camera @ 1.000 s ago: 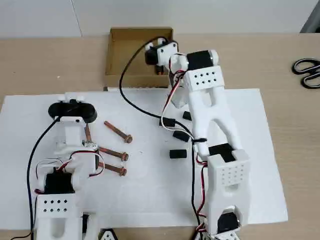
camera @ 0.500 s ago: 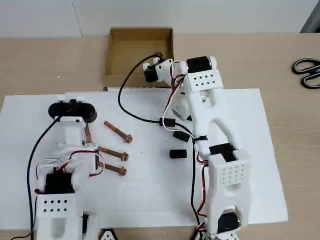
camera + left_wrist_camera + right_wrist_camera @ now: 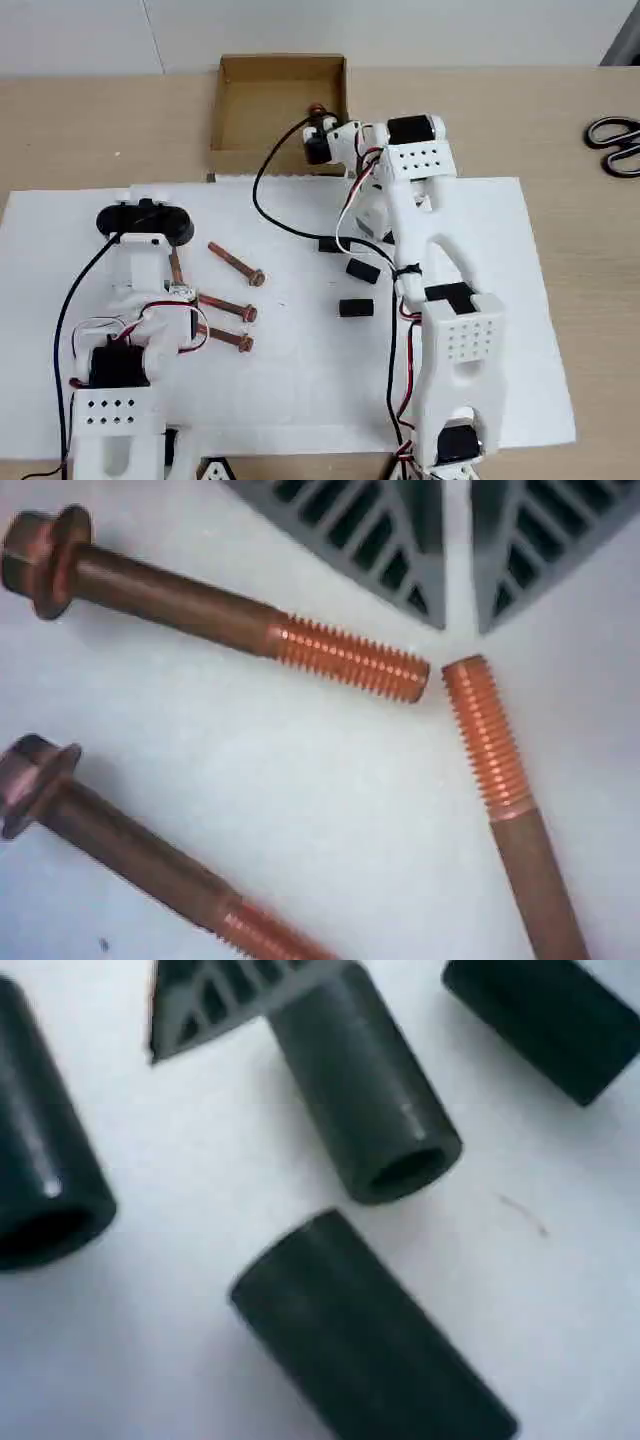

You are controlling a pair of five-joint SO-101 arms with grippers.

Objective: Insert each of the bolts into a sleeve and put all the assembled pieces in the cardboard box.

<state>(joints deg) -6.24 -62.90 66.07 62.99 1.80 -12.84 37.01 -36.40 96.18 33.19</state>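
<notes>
Several copper bolts lie loose on the white sheet, among them one, another and a third. My left gripper hangs low over them, shut and holding nothing, its tips just off a threaded bolt end. Black sleeves lie mid-sheet. My right gripper is open just above the sleeves, and one finger overlaps a sleeve. The cardboard box stands at the back; a copper bolt end shows at its right wall.
The white sheet covers most of the wooden table. Scissors lie at the far right edge. The right arm's black cable trails across the sheet in front of the box.
The right arm has moved only slightly above the sleeves. The left arm and the loose bolts have not moved.
</notes>
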